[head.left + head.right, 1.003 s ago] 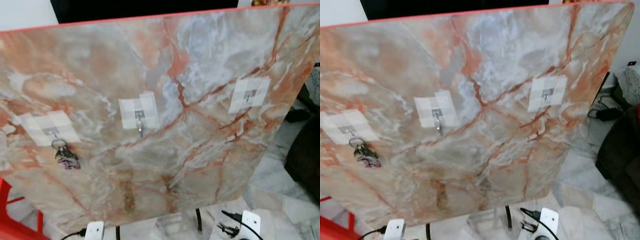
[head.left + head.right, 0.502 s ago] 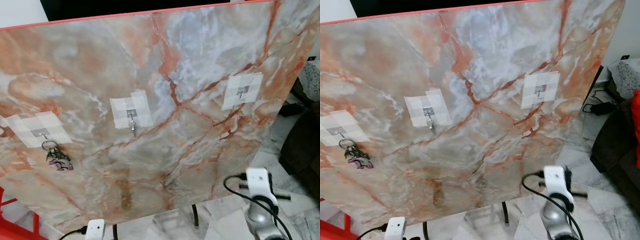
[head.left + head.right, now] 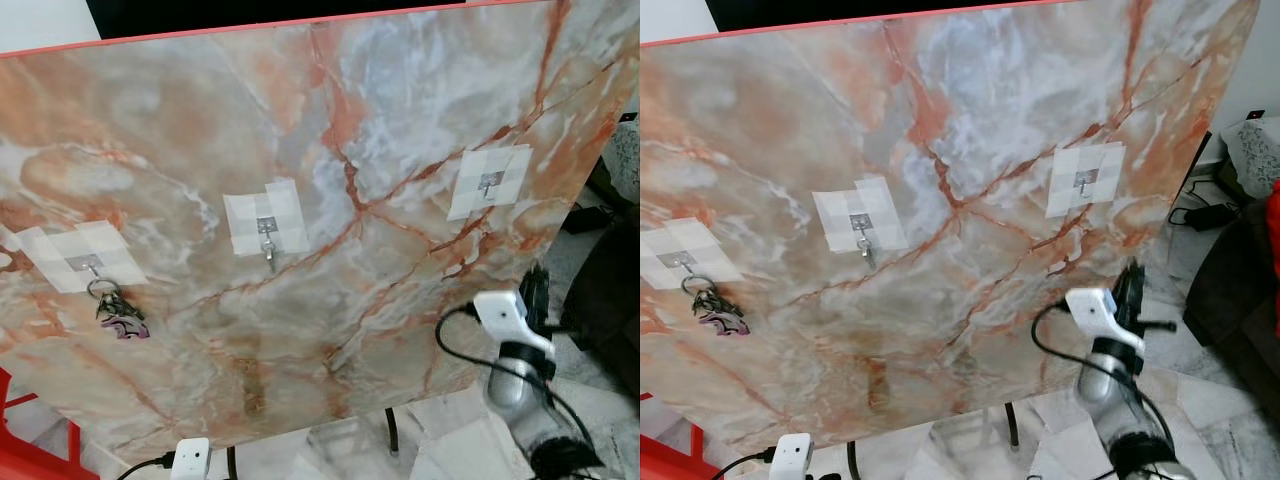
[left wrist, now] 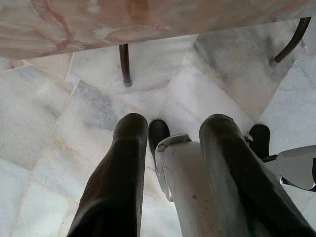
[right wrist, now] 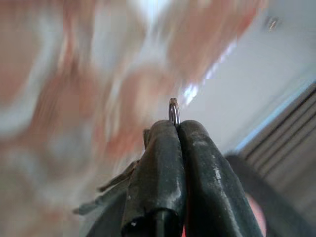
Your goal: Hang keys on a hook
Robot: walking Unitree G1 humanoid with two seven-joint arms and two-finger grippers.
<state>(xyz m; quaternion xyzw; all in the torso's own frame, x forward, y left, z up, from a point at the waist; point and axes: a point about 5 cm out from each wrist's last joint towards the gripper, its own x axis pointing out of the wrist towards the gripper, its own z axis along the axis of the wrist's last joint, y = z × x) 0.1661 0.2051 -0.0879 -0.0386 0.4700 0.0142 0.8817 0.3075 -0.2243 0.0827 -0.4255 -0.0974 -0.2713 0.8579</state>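
Marble-patterned, the board (image 3: pixel 320 150) leans back with three taped hooks across its face, and everything here is best placed against the middle hook (image 3: pixel 267 250). To its left, the left hook (image 3: pixel 90 267) already carries a bunch of keys (image 3: pixel 118 315); to its right and a little higher sits the bare right hook (image 3: pixel 489 184). The right gripper (image 3: pixel 1128 290) is raised near the board's right edge, below and to the right of the middle hook, beneath the right hook. In the right wrist view its fingers (image 5: pixel 168 163) are pressed together on a key ring (image 5: pixel 173 111), whose thin metal loop pokes out just past the tips, with keys trailing below them. The left gripper (image 4: pixel 173 163) hangs low over the floor, parted and holding nothing. To do this step well, I judge the arm should bring the exposed loop up above a free hook's tip, keep the ring's plane roughly square to the prong, press it in toward the board, then lower it until the hook bears the weight before letting go. The grip leaves little ring showing, so a slow, steady approach matters.
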